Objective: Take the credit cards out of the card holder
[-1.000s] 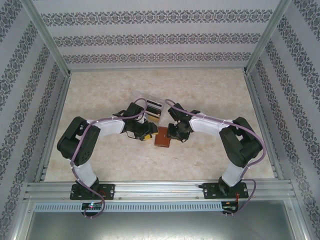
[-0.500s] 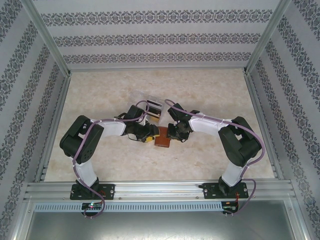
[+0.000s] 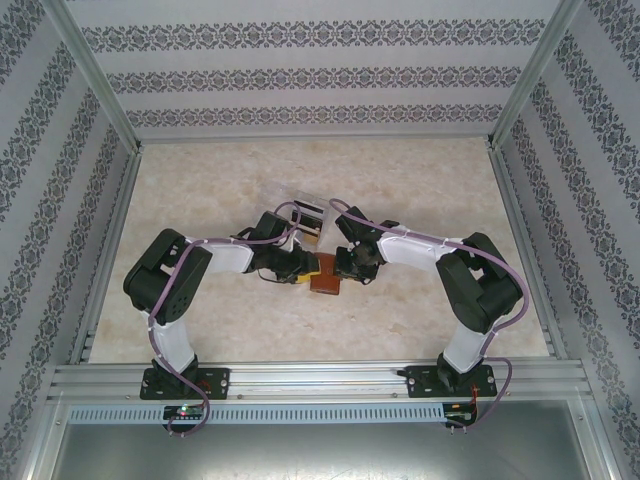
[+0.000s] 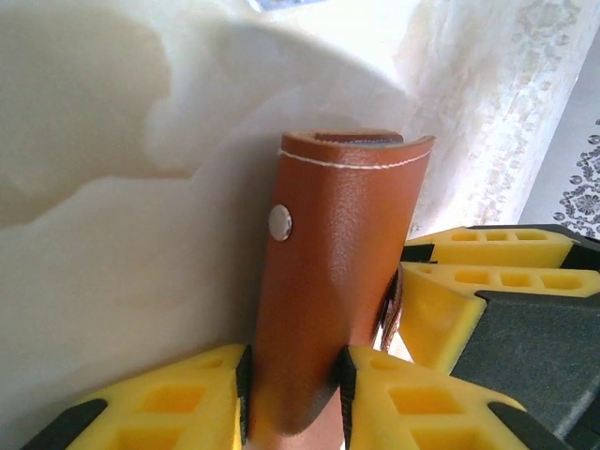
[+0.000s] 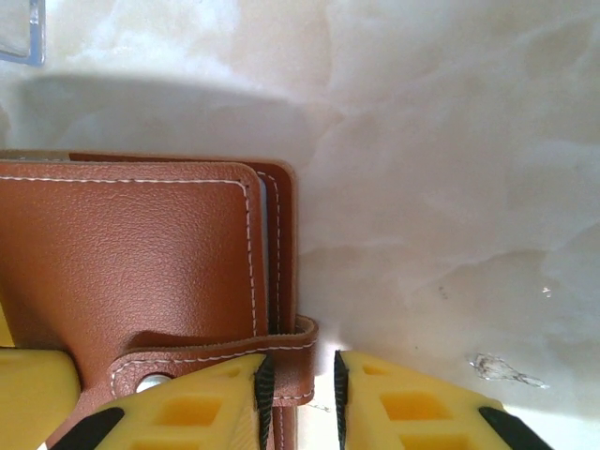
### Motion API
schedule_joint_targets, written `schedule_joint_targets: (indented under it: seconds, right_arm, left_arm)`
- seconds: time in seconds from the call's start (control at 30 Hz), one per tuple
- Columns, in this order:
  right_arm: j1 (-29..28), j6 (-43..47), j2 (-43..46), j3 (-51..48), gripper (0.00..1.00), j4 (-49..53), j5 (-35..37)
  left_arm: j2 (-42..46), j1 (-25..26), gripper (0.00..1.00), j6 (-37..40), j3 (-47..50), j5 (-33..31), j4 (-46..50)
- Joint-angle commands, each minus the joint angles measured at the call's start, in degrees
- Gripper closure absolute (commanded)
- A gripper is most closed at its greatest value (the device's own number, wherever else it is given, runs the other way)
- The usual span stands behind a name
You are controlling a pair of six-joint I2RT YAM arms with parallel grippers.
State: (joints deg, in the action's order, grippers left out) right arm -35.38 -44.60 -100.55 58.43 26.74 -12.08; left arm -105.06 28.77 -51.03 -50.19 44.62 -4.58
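Card holder (image 3: 325, 284) sits mid-table (image 3: 420, 190), between the two arms and just near of a clear plastic case (image 3: 305, 215). It's brown leather with white stitching.

Left gripper (image 3: 300, 270) comes in from the left. In its wrist view, left gripper (image 4: 292, 366) has both black pads flat against the holder (image 4: 342, 262), one per face, no gap either side, so it's pinching the holder's body. A metal snap stud (image 4: 279, 222) shows on the face toward the left. The far end of the holder is open, with something dark and grey just inside; can't tell if that's cards.

Right gripper (image 3: 347, 270) comes in from the right, on the holder's right edge. In its wrist view, right gripper (image 5: 300, 380) has its jaws narrow around the closing strap (image 5: 216, 361) where it wraps over the holder (image 5: 131, 262) edge. The left pad touches the strap. A thin sliver shows at the right pad, so it reads as a pinch on the strap, but how firm I can't say. The strap's snap (image 5: 145, 382) sits right by the left finger. A thin pale edge (image 5: 264, 253) shows between the leather layers. A corner of the clear case (image 5: 23, 37) is at top left.

From the left wrist, the other arm's yellow fingers (image 4: 487, 281) sit just beside the holder's right side, next to the strap (image 4: 394, 314).
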Motion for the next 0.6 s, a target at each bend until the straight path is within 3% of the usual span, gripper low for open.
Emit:
schedule_joint_targets:
  seconds: [0.0,0.1,0.3,0.57]
  right_arm:
    - [-0.22,0.66,-1.16,-0.65,0.72,0.54,1.12]
    - [-0.09,0.80,1.79,-0.22,0.71,1.29,1.88]
    - [-0.96,4.45,6.15,1.60,0.67,0.86,2.22]
    - [-2.41,3.47,2.32,4.73,0.61,-0.11,-0.23]
  left_arm:
    - [2.23,0.68,0.77,0.30,0.36,1.95,-5.02]
    - [3.40,0.58,0.87,1.30,0.45,0.32,-3.81]
    - [5.10,0.60,0.97,2.66,0.67,-1.59,-2.19]
    - [5.74,0.63,1.00,3.25,0.48,-2.15,-1.15]
